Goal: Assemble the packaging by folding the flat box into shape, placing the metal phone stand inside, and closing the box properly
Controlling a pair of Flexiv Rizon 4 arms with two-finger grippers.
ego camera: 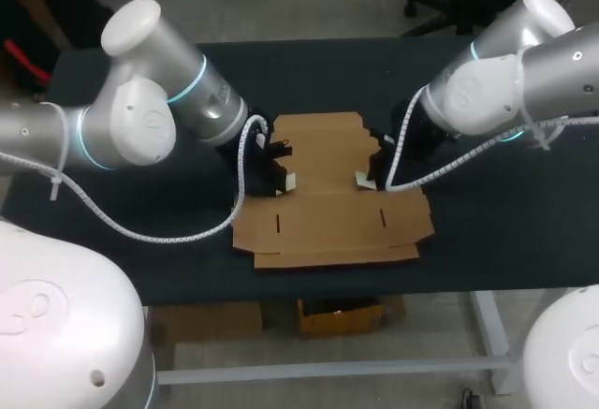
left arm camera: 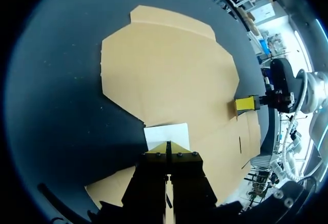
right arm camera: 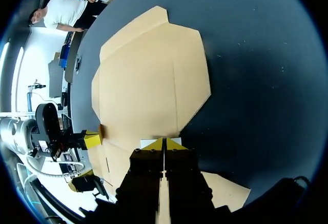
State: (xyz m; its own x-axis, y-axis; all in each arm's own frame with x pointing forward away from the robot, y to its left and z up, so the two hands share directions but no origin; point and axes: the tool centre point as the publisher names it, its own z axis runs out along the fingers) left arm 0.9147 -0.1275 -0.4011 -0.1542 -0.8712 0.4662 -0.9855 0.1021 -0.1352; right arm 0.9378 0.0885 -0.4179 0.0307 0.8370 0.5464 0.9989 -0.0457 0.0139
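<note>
Cardboard box whole, head view only

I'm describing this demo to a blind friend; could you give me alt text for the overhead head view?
A flat, unfolded brown cardboard box lies on a black table. Two white robot arms come in, the left arm and the right arm, their jaws down at the cardboard's opposite side edges.
</note>
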